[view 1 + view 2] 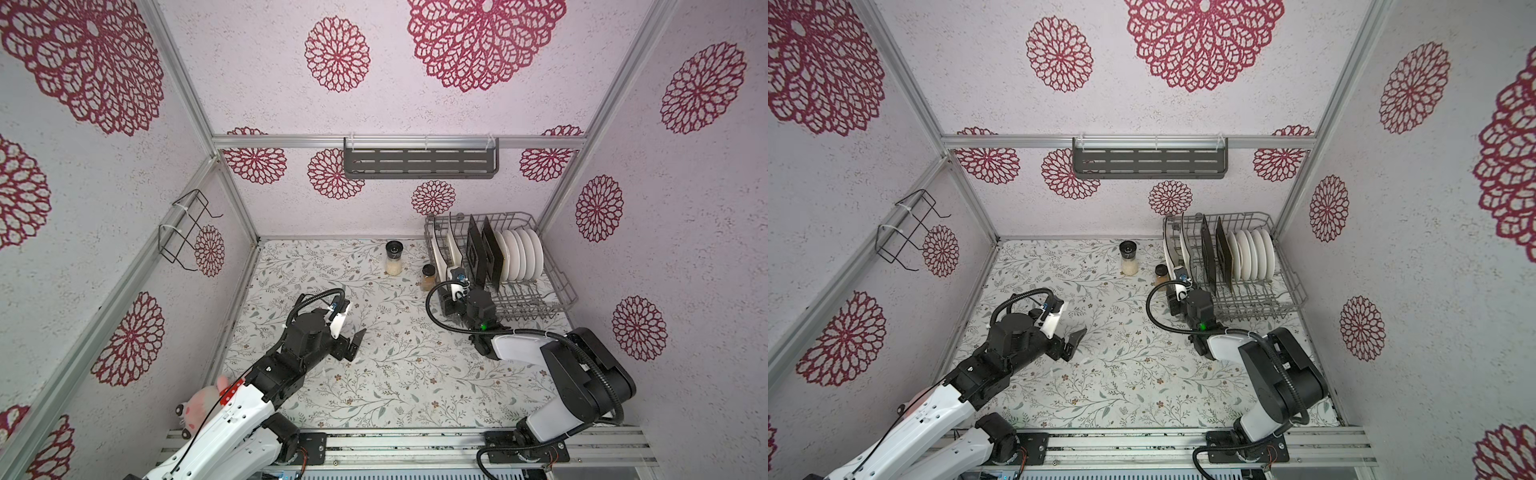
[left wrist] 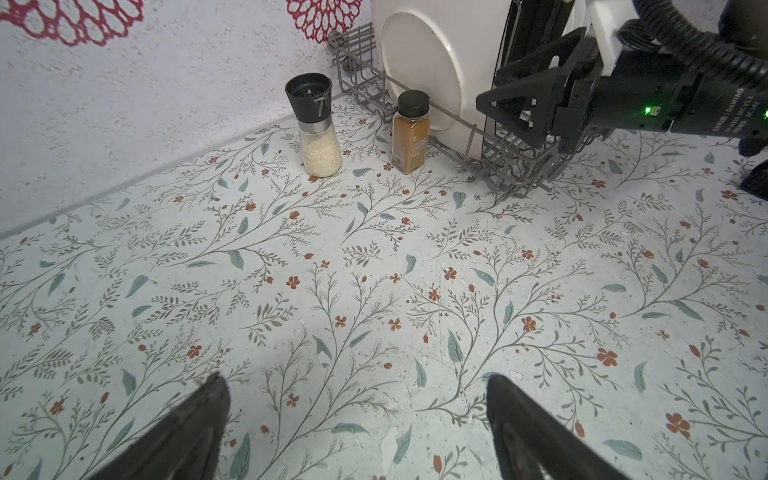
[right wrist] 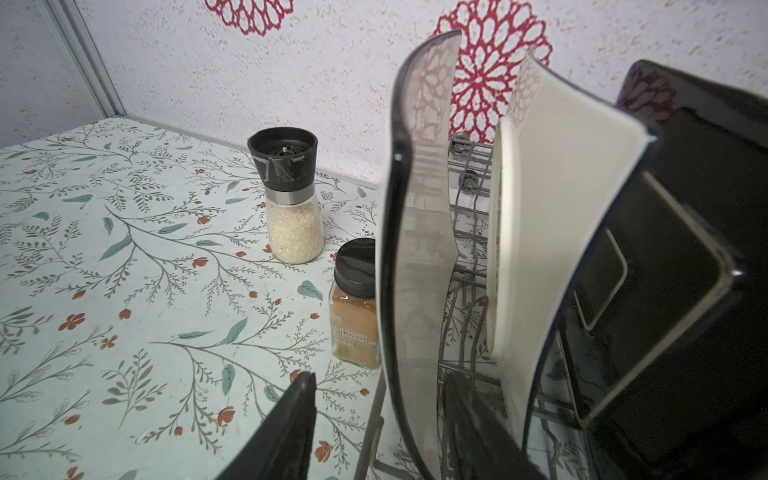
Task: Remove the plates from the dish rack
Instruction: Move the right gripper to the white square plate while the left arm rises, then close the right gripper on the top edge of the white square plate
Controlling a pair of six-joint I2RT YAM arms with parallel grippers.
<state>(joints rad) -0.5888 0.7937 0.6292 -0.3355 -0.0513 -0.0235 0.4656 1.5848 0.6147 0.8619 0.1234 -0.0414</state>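
Note:
The grey wire dish rack [image 1: 557, 286] [image 1: 1292, 282] stands at the back right in both top views. In it stand two cream plates [image 1: 436, 249], two black square plates [image 1: 473, 249] and several round white plates [image 1: 523, 255], all on edge. My right gripper [image 1: 455, 297] [image 3: 380, 378] is half open, closing, and straddles the near edge of the leftmost cream plate [image 3: 419, 249]: one finger is outside the rack with a gap to the plate, the other between the two cream plates. My left gripper [image 1: 356, 343] [image 2: 355, 380] hangs open and holds nothing, over the floral table, left of centre.
A salt grinder [image 1: 393, 259] [image 3: 291, 199] and a cinnamon jar [image 1: 428, 277] [image 3: 355, 307] stand just left of the rack, the jar close to my right gripper's outer finger. A slotted shelf [image 1: 419, 162] and a black wire holder [image 1: 187, 228] hang on the walls.

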